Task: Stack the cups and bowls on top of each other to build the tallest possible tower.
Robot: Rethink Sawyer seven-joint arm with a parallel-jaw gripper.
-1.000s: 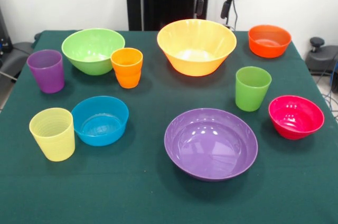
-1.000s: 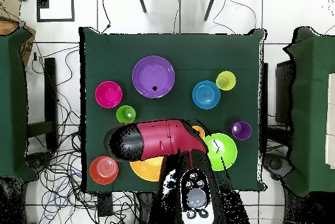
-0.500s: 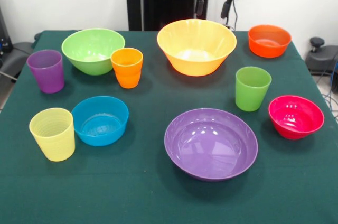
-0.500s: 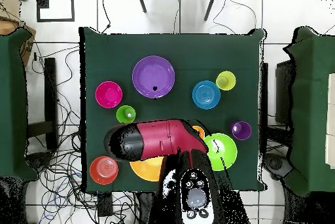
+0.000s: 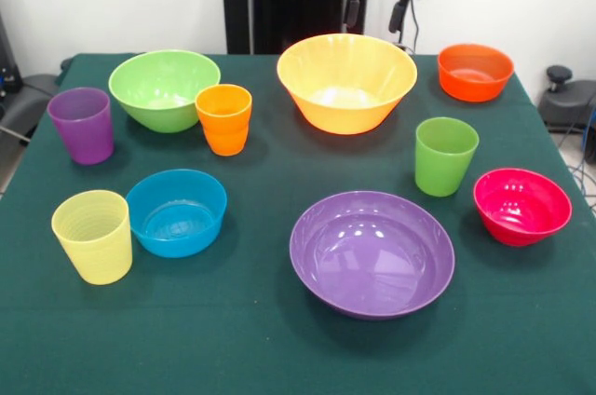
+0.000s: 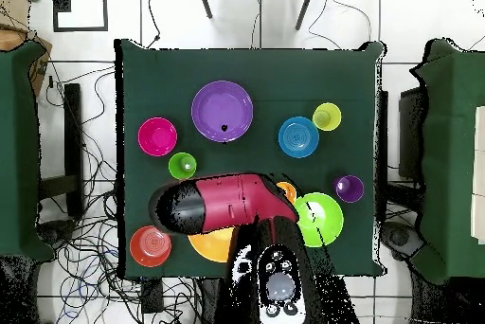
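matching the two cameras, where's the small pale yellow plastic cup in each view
Front view: pale yellow plastic cup at lower left, close beside the blue bowl.
Overhead view: same cup at upper right, again next to the blue bowl.
Shared landmark: the blue bowl.

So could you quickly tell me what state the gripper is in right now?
Gripper: open and empty, drawn back above the orange-yellow bowl.
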